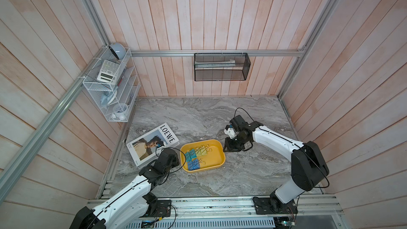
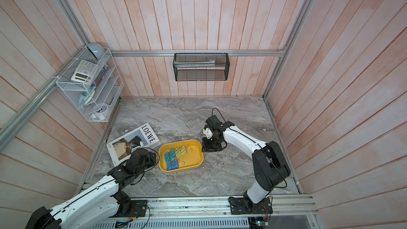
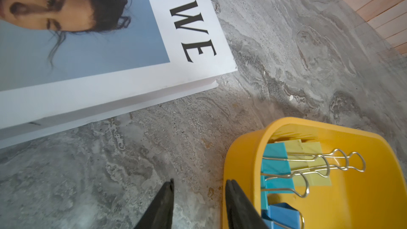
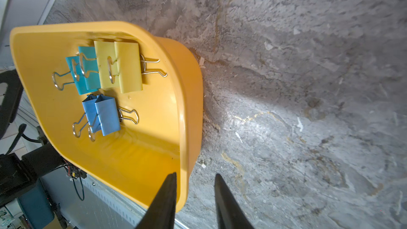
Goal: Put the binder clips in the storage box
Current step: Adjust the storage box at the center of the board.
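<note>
Here, rack (image 1: 112,89): white wire, hung on the wall at far left above the bench (image 1: 220,115); a calculator (image 1: 109,71) lies in its top tier.
Book (image 1: 152,144): flat on the bench, cover up, lettered "LOEWE", just left of the box.
Left end effector (image 3: 199,181): narrow gap with nothing in it and bare bench showing between the fingers; low over the bench at the box's left end, near the book, one finger right beside the box's outer wall.
Box (image 1: 214,156): yellow, on the bench between the two arms.
Clips (image 1: 199,153): all six lie inside the box, toward its left end. The teal pair (image 4: 84,71) and yellow pair (image 4: 120,69) overlap in one row, and the blue pair (image 4: 102,115) sits beside them, nearer the robot.
Basket (image 1: 221,67): black mesh, on the back wall.
Right end effector (image 4: 195,176): narrow gap at the box's right end. One finger is over the inside and the other outside, with the rim between them. A strip of bench shows between the wall and the outer finger, so nothing is clamped.
</note>
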Controlling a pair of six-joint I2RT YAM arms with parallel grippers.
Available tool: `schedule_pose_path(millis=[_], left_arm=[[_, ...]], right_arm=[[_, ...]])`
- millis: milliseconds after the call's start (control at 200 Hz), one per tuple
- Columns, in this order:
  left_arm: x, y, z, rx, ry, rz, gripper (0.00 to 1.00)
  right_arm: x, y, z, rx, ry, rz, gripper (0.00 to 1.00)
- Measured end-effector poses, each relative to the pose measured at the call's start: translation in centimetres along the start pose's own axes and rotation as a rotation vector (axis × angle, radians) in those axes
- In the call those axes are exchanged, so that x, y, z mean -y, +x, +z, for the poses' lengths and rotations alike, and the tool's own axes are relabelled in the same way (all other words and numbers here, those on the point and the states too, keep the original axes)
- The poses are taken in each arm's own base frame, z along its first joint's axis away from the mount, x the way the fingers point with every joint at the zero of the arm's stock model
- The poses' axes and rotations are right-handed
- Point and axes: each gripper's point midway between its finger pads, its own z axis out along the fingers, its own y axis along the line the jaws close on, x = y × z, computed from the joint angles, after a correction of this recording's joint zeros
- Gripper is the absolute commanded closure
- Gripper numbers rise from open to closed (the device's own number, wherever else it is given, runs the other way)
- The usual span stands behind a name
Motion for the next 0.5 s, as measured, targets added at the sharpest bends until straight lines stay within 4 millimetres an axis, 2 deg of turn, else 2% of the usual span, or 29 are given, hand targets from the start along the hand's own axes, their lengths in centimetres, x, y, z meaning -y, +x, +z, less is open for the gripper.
schedule_pose_path(millis=[280, 500], left_arm=[[0.3, -0.1, 0.8, -0.003, 0.004, 0.017, 0.55], [0.5, 0.2, 1.4, -0.017, 0.004, 0.034, 0.54]], right_arm=[[0.1, 0.0, 1.7, -0.026, 0.034, -0.012, 0.71], [-0.2, -0.2, 1.9, -0.016, 0.054, -0.01, 0.81]])
